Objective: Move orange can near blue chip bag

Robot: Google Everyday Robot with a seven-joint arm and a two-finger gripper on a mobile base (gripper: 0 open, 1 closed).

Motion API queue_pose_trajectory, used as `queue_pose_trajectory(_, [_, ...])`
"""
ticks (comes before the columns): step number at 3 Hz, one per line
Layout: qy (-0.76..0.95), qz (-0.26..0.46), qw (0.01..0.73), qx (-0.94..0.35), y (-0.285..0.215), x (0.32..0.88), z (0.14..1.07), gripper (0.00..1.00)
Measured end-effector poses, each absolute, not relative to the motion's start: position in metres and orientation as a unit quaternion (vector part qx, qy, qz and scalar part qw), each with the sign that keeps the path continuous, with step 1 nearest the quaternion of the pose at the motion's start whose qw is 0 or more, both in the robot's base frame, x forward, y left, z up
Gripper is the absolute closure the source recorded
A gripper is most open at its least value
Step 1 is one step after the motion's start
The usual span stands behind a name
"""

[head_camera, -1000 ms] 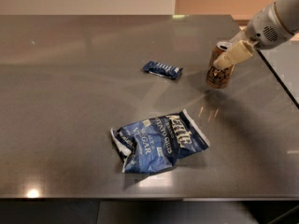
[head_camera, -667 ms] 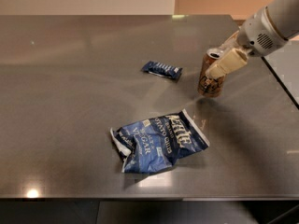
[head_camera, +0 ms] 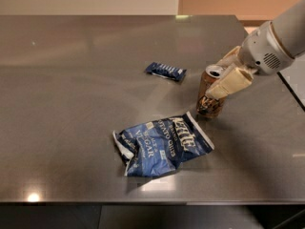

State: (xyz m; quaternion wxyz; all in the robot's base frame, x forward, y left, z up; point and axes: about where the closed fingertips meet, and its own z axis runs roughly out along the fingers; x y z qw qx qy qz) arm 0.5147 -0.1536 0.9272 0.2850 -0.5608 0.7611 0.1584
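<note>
The orange can is held upright just above the grey table, its silver top showing. My gripper comes in from the right and is shut on the can, one cream finger across its front. The blue chip bag lies flat and wrinkled just left of and in front of the can, its right corner a short gap from the can's base.
A small dark blue snack bar wrapper lies behind the bag, left of the can. The table's right edge runs close behind my arm. The table's front edge is below the bag.
My gripper has carried the can forward and to the left, from the back right toward the chip bag. The bag and wrapper have not moved.
</note>
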Motion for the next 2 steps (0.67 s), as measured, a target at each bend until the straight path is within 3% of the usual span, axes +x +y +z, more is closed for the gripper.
queue_pose_trajectory(2, [0.745, 0.169, 0.3, -0.571, -0.1513, 0.4857, 0.919, 0.51])
